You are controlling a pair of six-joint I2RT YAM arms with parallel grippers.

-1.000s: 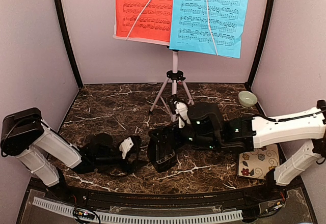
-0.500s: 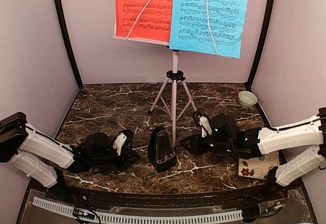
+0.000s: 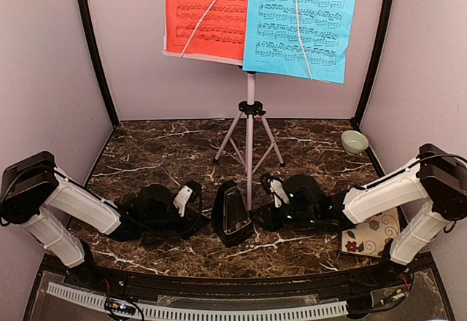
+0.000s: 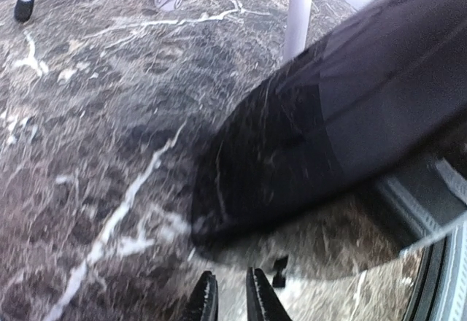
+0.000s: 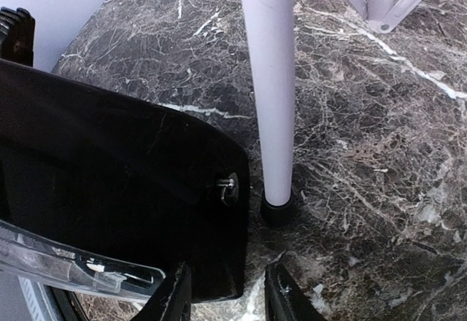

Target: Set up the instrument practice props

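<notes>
Marble tabletop (image 3: 146,153) is carrying the music stand (image 3: 250,109) and metronome (image 3: 229,213) (upright). Left gripper (image 4: 226,300) is sitting beside it, fingers nearly closed, empty. Right gripper (image 5: 228,297) is straddling its edge, partly open; grip unclear.

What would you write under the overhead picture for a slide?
Two arms flank a black metronome below a white music stand holding red and blue pages.

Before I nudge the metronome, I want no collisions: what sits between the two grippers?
In the top view, only the metronome stands between the left gripper and right gripper, with the stand's near leg just behind.
</notes>
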